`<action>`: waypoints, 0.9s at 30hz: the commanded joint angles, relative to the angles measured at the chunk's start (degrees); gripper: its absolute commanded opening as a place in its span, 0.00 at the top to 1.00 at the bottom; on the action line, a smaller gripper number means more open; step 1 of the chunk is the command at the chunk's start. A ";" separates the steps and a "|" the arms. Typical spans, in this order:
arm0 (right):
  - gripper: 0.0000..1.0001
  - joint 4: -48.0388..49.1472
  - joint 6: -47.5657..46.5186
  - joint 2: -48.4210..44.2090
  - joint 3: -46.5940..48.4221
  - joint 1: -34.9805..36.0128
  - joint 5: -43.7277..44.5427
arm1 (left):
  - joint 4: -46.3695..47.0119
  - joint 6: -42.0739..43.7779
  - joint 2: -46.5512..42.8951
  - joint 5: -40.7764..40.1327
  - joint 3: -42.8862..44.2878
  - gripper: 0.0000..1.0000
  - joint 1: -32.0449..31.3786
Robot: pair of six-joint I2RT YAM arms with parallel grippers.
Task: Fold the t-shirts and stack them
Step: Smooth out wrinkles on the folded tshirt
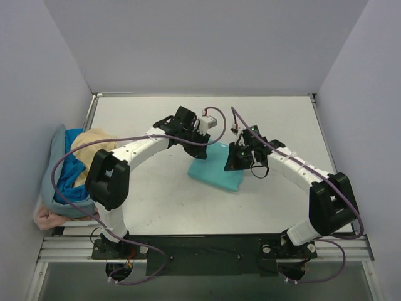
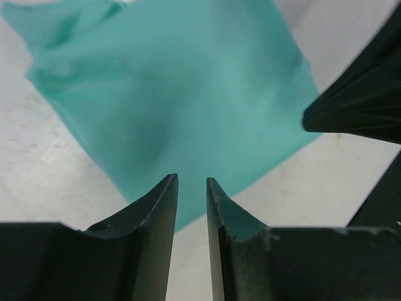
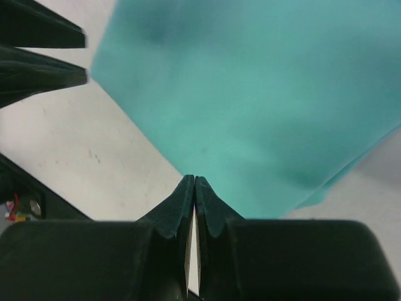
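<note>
A teal-green t-shirt (image 1: 216,170) lies folded into a small pad in the middle of the table; it fills the left wrist view (image 2: 182,88) and the right wrist view (image 3: 263,94). My left gripper (image 1: 199,142) (image 2: 192,182) hovers over the pad's far left edge, its jaws a narrow gap apart with nothing between them. Over the pad's right half hangs my right gripper (image 1: 241,158) (image 3: 195,179), shut and empty. The remaining t-shirts are heaped at the left wall: tan-yellow (image 1: 94,141), bright blue (image 1: 70,179), pink (image 1: 50,218) and grey-blue (image 1: 53,150).
Grey walls enclose the table (image 1: 156,207) on the left, back and right. Both arm bases are bolted to a rail (image 1: 200,248) along the near edge. Purple cables loop off both arms. The right gripper's dark fingers (image 2: 357,106) show at the edge of the left wrist view.
</note>
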 commanded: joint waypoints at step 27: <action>0.51 -2.11 0.36 5.68 -3.09 -16.94 -3.95 | 0.44 2.57 -6.58 2.74 -10.95 0.53 1.26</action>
